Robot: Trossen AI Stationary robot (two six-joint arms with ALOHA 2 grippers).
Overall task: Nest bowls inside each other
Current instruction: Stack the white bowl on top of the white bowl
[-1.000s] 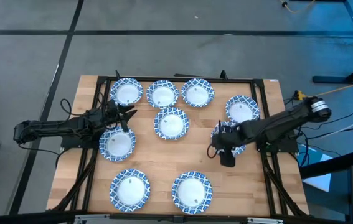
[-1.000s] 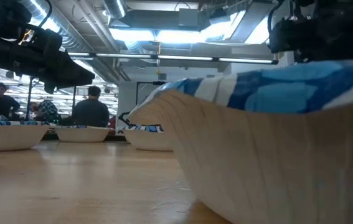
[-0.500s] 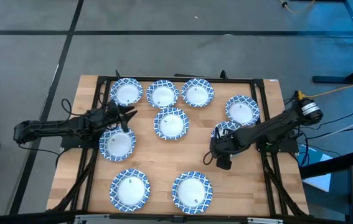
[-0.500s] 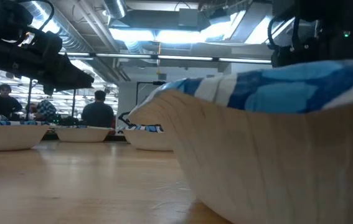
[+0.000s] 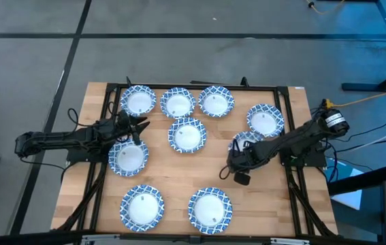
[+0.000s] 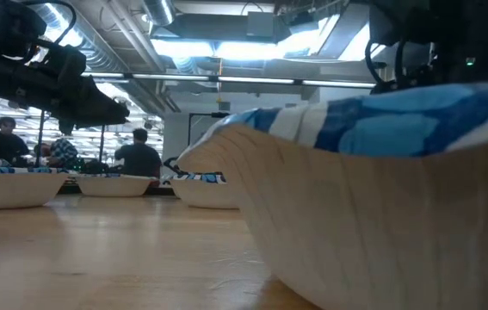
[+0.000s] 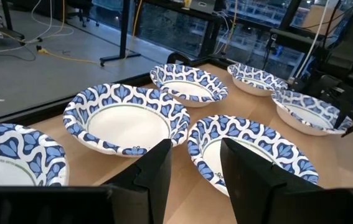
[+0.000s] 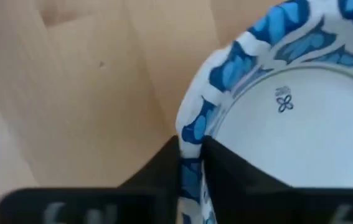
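**Right gripper pinches a bowl rim**

Right gripper, in the high view, sits at the table's right side, over the near edge of a bowl that our arm mostly hides. Eight more bowls lie singly around it, none nested yet: three in the far row, one in the middle, one at the right, one at the left, two at the near edge. Our left gripper hovers between the far-left bowl and another, waiting.

From the low view, one bowl fills the foreground, its wall plain and pale, its rim blue; others stand in a line far behind.

Our left wrist view shows the left fingers apart and empty, aimed over several bowls, each with a white centre and a wide blue-and-white patterned rim.

Our right wrist view shows the fingers closed on the bowl's rim, one inside and one outside. We judge this edge grip suits a shallow bowl too wide to span, ready for lifting it into a neighbour.
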